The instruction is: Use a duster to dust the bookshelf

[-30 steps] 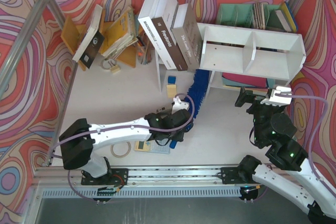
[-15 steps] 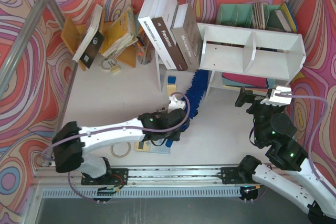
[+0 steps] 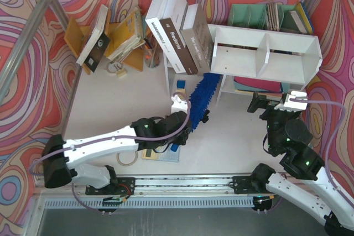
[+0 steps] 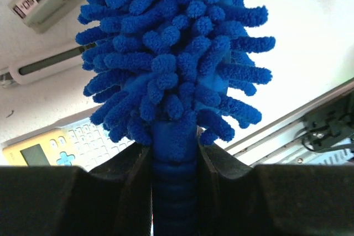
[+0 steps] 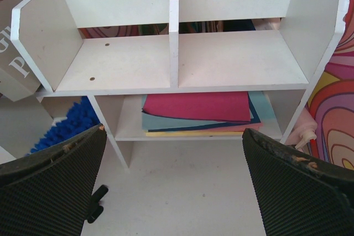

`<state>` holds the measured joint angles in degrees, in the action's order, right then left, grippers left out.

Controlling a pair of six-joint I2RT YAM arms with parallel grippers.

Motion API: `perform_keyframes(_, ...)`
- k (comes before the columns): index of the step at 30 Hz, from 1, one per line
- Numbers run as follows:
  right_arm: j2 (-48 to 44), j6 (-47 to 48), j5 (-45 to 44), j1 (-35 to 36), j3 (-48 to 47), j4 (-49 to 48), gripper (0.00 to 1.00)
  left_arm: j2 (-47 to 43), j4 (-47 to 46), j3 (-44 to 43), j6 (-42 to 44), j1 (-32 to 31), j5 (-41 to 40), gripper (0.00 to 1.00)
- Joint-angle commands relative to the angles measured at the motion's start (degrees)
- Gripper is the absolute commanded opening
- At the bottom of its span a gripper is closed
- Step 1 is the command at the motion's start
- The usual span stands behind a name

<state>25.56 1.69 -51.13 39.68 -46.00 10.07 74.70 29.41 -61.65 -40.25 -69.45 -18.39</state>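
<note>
My left gripper (image 3: 184,121) is shut on the slim blue handle of the duster (image 3: 201,93). Its fluffy bright-blue head slants up and right towards the left end of the white bookshelf (image 3: 265,53). In the left wrist view the handle sits clamped between both jaws of the left gripper (image 4: 174,183), with the duster's head (image 4: 177,53) fanning out above. My right gripper (image 3: 271,108) hangs open and empty in front of the shelf. The right wrist view faces the bookshelf's two cubbies (image 5: 174,59) between the wide-open fingers (image 5: 50,186); a bit of the duster (image 5: 66,128) shows at the left.
Large books (image 3: 180,31) lean against the shelf's left end. An orange book rack (image 3: 124,34) stands back left and a teal organiser (image 3: 260,15) behind the shelf. Coloured sheets (image 5: 199,109) lie in the lower tier. A calculator (image 3: 160,155) and a tape roll (image 3: 126,158) lie near the left arm.
My left arm has swung left and risen a little, carrying the duster a little left. The head now slants more to the right. The right arm has not moved.
</note>
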Motion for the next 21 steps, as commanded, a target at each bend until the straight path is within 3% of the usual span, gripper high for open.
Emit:
perform_keyframes(1, 0.0, 0.27, -0.37, -0.16, 0.29, -0.84, 0.99, 5.59, 1.42, -1.07, -0.37, -0.31, 2.49, 0.0)
perform_keyframes(9, 0.37, 0.38, -0.37, -0.18, 0.28, -0.98, 0.99, 10.73, -0.36, 1.12, -1.31, -0.31, 4.74, 0.0)
perform_keyframes(21, 0.19, 0.5, -0.35, -0.13, 0.36, -1.18, 0.99, -5.18, 1.2, 1.57, 3.91, 0.64, -9.47, 0.0)
